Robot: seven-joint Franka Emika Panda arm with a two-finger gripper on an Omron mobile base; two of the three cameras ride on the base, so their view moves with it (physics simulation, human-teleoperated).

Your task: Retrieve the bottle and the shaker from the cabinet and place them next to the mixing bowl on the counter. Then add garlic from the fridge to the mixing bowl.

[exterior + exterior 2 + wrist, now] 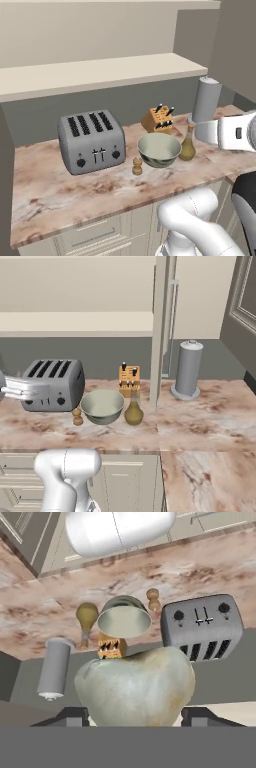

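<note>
The fingers (135, 714) hold the garlic (135, 687) between them, high above the tabletop (65, 195). In the hand view the bowl (124, 618) lies straight ahead of the garlic, past it and lower, so the coming move likely runs forward and down to the bowl's open mouth. The bottle (187, 145) and shaker (137, 166) stand just beside the bowl, one on each side. A toaster (91, 141) stands near the shaker; a knife block (159, 120) sits behind the bowl.
</note>
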